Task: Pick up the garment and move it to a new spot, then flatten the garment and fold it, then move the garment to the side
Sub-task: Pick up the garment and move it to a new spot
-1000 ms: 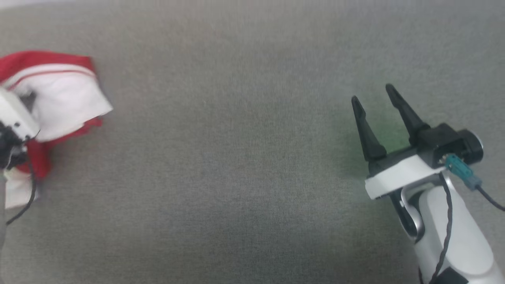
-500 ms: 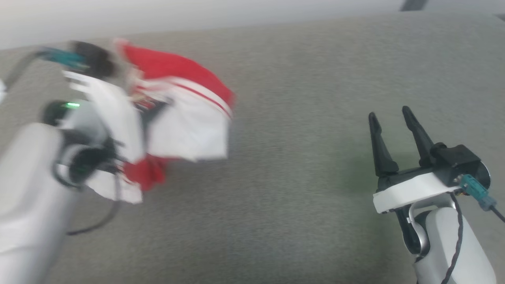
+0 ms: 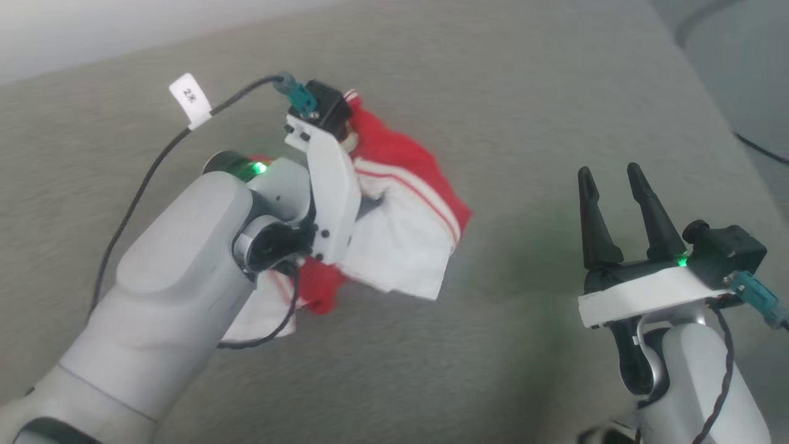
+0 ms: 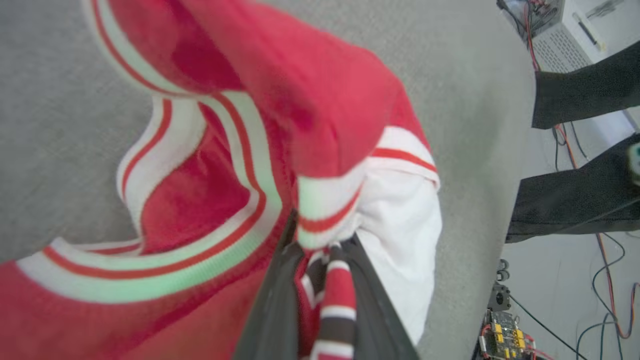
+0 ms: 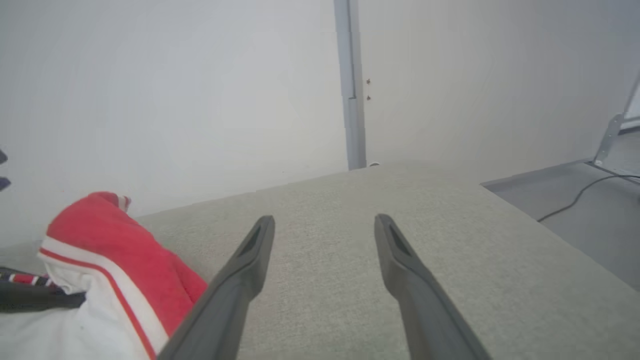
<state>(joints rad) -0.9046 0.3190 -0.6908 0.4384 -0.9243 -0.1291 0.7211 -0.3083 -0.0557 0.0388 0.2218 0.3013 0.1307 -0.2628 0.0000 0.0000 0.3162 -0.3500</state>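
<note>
While the left hand (image 4: pixel 322 247) clamps only a bunched fold of garment (image 3: pixel 404 246) near the table's (image 3: pixel 524 74) far edge, right hand (image 3: pixel 608 171) wide and empty, cloth may slip and drop.

Seemingly knit cloth garment (image 3: pixel 400 246), matt fabric-covered surface (image 3: pixel 524 111)

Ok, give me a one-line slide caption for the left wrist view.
Left gripper shut on the bunched red-and-white garment, striped trim caught between its jaws, grey fabric surface behind.
</note>
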